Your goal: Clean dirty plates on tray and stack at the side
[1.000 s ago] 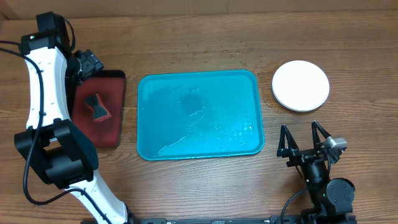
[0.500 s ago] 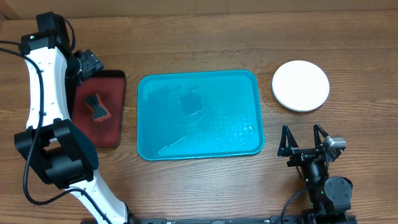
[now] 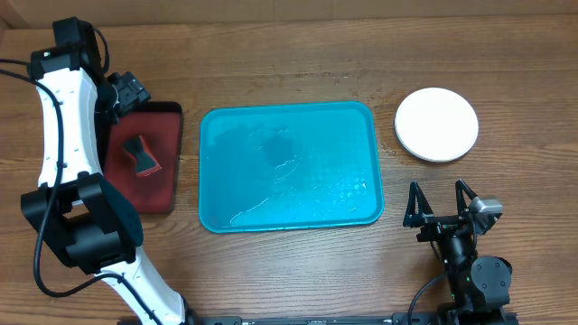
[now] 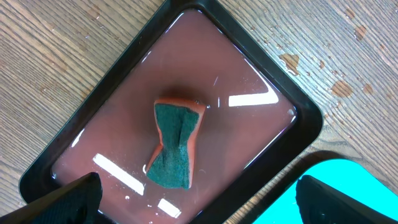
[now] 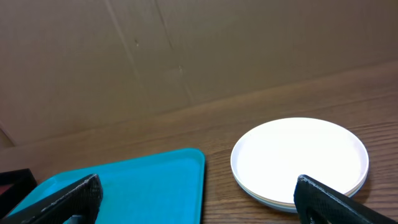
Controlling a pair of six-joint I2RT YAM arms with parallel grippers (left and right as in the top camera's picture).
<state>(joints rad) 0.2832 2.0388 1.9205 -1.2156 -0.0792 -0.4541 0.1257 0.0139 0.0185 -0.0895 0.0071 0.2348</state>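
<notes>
Plates (image 3: 436, 125) sit off the tray (image 3: 235, 162), just past its right edge near the far corner. We only see a white one on top. The right wrist view shows another rim peeking out underneath, but we can't count how many are under there. The tray itself holds no plates, just wet streaks and a darker patch near its middle.

The left gripper (image 4: 199, 202) hangs over the red tray (image 3: 163, 171) just off the tray's left edge. Its jaws are spread wide, with the sponge (image 4: 176, 144) lying loose below them and nothing held. The right gripper (image 3: 437, 190) is by the tray's near right corner, also spread wide and holding nothing, with the stack just beyond it.

Our read is that the washing and stacking look basically done, so this is the wrap-up bit. To do it well, we'd leave the sponge where it lies and lift the left arm straight up. We'd pull the right arm back toward its base, away from the stack, so a finger doesn't clip a rim and slide the pile.
</notes>
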